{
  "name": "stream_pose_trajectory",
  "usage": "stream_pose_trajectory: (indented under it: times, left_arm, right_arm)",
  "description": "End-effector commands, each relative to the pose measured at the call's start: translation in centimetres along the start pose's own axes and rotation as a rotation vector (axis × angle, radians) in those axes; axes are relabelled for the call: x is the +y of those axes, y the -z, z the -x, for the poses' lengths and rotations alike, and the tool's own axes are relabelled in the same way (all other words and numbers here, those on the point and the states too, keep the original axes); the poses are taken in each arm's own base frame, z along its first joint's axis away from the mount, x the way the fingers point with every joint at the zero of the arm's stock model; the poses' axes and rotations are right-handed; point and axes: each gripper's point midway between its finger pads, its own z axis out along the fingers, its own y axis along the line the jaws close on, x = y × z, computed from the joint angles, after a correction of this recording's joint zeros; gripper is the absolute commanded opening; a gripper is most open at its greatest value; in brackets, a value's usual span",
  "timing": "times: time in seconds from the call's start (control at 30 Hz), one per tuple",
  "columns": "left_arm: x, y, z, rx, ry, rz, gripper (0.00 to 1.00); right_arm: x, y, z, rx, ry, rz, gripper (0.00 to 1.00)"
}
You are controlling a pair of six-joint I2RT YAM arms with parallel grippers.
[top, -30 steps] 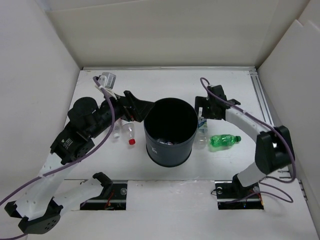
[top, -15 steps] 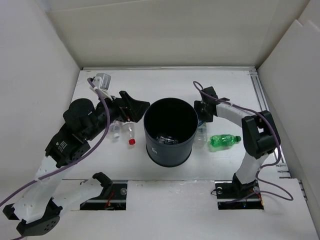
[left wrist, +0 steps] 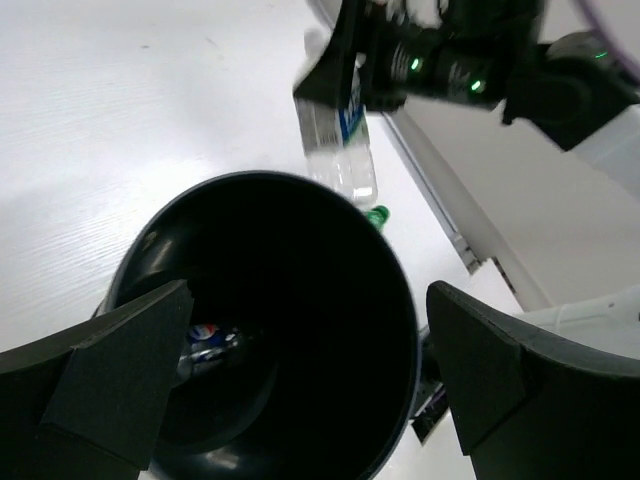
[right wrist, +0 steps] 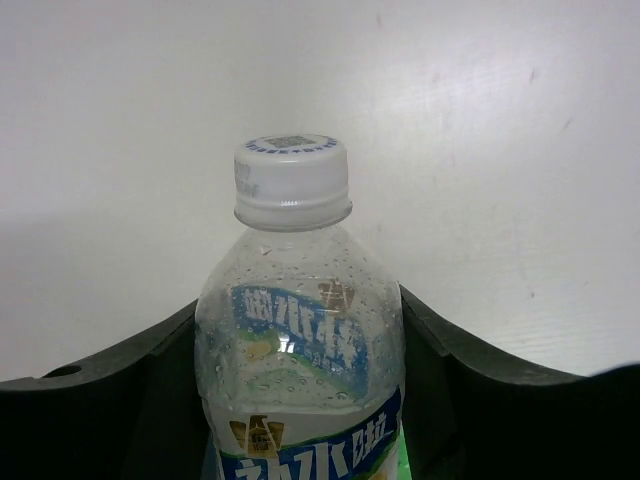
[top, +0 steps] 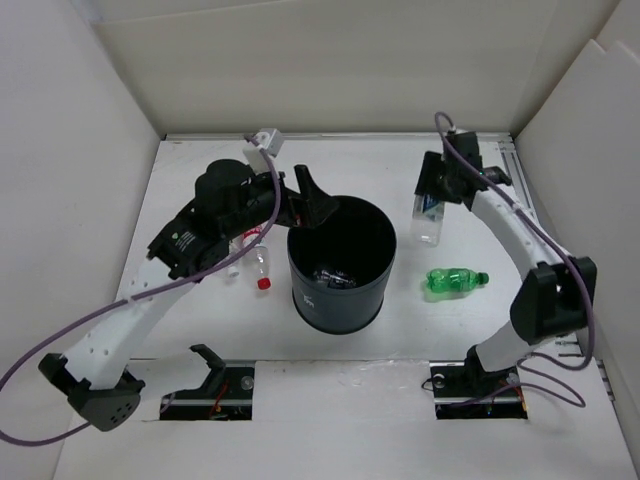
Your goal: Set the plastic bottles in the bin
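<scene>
Carry step. Right gripper [top: 432, 192] is clamped on a clear blue-label bottle [right wrist: 300, 340], held aloft near the bin [top: 340, 305], on its right. Left gripper [top: 318, 203] is spread apart and empty over the rim. Next move likely: bring the bottle to the open left gripper over the bin. Green bottle [top: 455, 282] is not yet binned.

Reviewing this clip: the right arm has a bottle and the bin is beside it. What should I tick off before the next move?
1. Hold of the right gripper on the clear bottle: ok, fingers press it from both sides.
2. The clear bottle over the bin: not ok, it hangs to the right of the rim.
3. The bin upright with its mouth open: ok.
4. The left gripper out of the drop path: not ok, it hovers open over the far left rim.
5. Base of the clear bottle higher than the rim: cannot tell.
</scene>
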Motion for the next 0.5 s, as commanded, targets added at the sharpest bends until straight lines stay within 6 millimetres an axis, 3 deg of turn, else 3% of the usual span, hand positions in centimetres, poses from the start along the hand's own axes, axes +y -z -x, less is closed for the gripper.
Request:
stream_pose_trajectory:
  times: [0.0, 0.07, 0.1, 0.13, 0.2, 0.23, 0.27, 0.37, 0.47]
  left_arm:
    - [-6.4, 1.0, 4.9, -0.101, -0.077, -0.26, 1.0]
    - [-8.3, 1.1, 6.0, -0.112, -0.107, -0.341, 1.0]
    - [-8.4, 0.1, 6.1, -0.097, -0.106, -0.346, 1.0]
    - [-9.7, 0.6, 7.8, -0.137, -0.13, -0.379, 1.0]
    - [-10.8, 0.5, 8.5, -0.134, -0.153, -0.424, 1.0]
    - [-11.9, 0.4, 9.5, -0.153, -0.177, -0.467, 1.0]
    - [-12.3, 0.2, 9.8, -0.158, -0.183, -0.483, 1.0]
    - [-13.0, -0.5, 11.0, -0.207, -0.223, -0.514, 1.0]
    - [-12.7, -1.6, 10.6, -0.217, -0.248, -0.526, 1.0]
  right_arm:
    - [0.9, 8.0, 7.6, -0.236, -0.024, 0.035, 0.0]
    - [1.8, 10.5, 9.4, -0.288, -0.026, 0.073, 0.0]
    - [2.5, 12.5, 11.2, -0.342, -0.045, 0.108, 0.0]
    - [2.9, 14.2, 12.0, -0.379, -0.048, 0.141, 0.0]
    - [5.5, 17.0, 13.2, -0.429, -0.054, 0.267, 0.0]
    - [7.4, 19.8, 14.2, -0.484, -0.049, 0.381, 0.0]
    - [7.4, 21.0, 14.6, -0.509, -0.05, 0.392, 0.0]
    - [10.5, 26.3, 15.4, -0.602, -0.058, 0.645, 0.0]
    - [13.8, 30.9, 15.3, -0.654, -0.044, 0.889, 0.0]
